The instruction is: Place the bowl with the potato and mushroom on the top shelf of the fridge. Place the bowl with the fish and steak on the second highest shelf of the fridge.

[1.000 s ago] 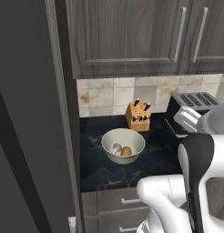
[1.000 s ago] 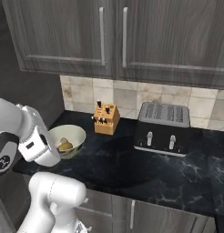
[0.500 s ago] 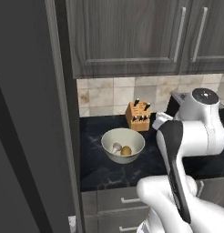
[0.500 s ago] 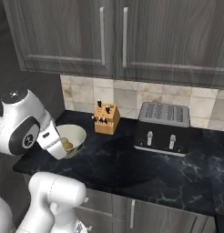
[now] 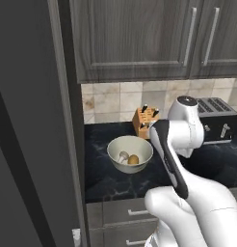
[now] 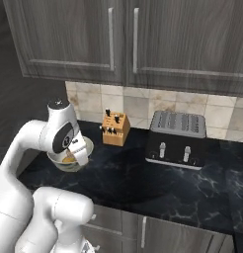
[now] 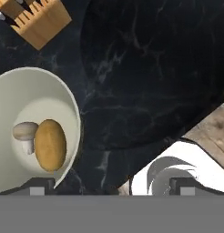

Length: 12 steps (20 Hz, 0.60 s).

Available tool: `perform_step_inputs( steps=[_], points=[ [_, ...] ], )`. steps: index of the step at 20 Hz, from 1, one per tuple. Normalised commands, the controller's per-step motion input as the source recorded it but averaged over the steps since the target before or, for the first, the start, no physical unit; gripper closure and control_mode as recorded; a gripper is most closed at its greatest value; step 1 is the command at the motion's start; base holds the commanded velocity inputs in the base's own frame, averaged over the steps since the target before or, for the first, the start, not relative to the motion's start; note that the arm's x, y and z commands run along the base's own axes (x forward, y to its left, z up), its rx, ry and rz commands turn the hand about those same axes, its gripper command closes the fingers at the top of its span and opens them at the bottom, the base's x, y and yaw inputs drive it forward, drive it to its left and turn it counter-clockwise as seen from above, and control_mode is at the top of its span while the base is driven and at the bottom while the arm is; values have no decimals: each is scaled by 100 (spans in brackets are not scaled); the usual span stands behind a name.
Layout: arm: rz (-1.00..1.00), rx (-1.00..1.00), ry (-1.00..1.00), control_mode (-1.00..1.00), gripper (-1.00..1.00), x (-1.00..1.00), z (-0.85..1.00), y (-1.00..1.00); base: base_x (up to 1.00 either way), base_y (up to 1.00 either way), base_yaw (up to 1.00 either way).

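A: Where does the bowl point(image 7: 22, 91) lie against the gripper point(image 7: 111, 187)?

B: In the hand view it lies off to the left, with one finger tip point(image 7: 38, 186) at its near rim and the other over the robot's own body. The jaws stand wide apart and hold nothing.

A: And from the base?

B: In the left base view the bowl point(image 5: 130, 153) sits on the dark marbled countertop point(image 5: 106, 178), just left of the white arm point(image 5: 176, 144). In the right base view the arm's wrist covers most of the bowl point(image 6: 69, 162); a bit of rim and something tan inside it peek out.

A: How does the bowl look?

B: Pale cream, round, deep, upright. Inside lie the potato point(image 7: 50, 144), a tan oval, and the mushroom point(image 7: 25, 132), white-capped with a short stem, touching the potato's left side.

A: Farther back?

B: A wooden knife block point(image 5: 145, 120) stands behind the bowl near the tiled wall. To its right is a dark toaster point(image 6: 177, 138). Dark wood cabinets point(image 6: 128, 39) hang above. At the left of the left base view rises the grey side of the fridge point(image 5: 29, 120), next to the countertop.
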Motion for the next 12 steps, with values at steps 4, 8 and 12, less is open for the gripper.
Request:
perform_step_inputs(
  steps=[4, 8, 12],
  points=[
    [2, 12, 0, -100, -100, 81, -58, 0, 0, 0, 0],
    [4, 3, 1, -100, -100, 74, -60, 3, 0, 0, 0],
    [1, 0, 8, -100, -100, 74, -49, 11, 0, 0, 0]
  ],
)
